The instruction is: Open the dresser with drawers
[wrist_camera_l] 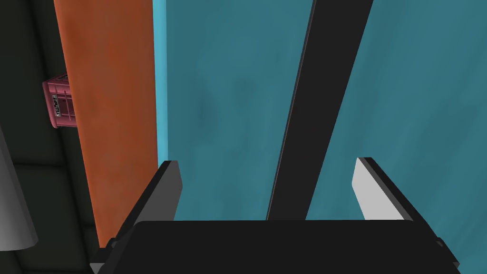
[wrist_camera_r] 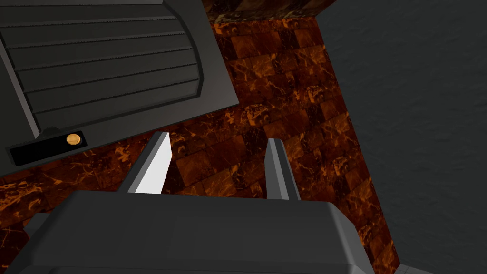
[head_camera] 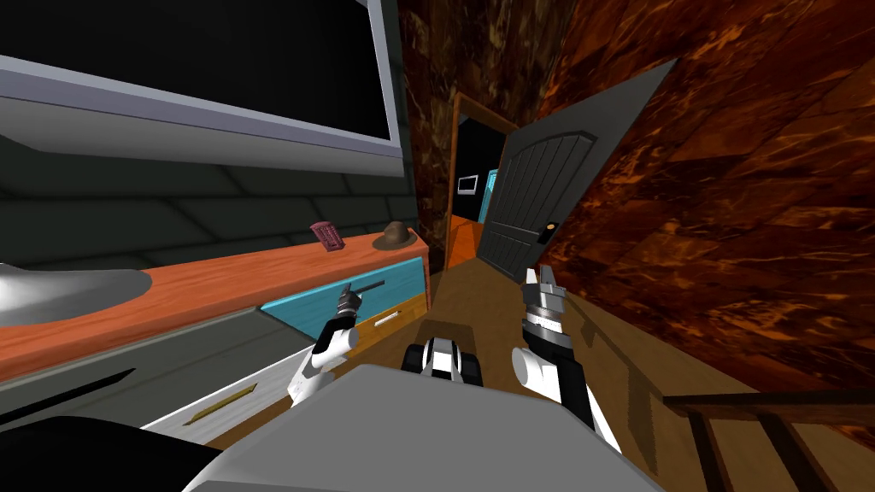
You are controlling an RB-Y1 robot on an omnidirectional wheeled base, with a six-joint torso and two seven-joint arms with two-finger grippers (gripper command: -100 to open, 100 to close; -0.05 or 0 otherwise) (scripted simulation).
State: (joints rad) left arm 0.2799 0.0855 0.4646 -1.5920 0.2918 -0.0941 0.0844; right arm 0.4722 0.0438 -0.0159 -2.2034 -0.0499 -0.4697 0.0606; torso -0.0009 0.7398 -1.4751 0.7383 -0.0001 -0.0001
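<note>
Closely, left gripper [wrist_camera_l: 266,162] spread around dark handle [wrist_camera_l: 323,95], teal drawer [wrist_camera_l: 228,119].

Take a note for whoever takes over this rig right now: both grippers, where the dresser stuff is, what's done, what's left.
Left gripper: open, fingers on either side of the dark bar handle on the teal drawer front, not closed on it.
Right gripper: open, empty, held out front toward the dark door, away from the dresser.
Dresser: on my left, orange top, with a pink box and a hat on it.
Done: left gripper lined up at the handle.
Left: close on the handle and pull the drawer out. I cannot tell whether it is out at all.
</note>
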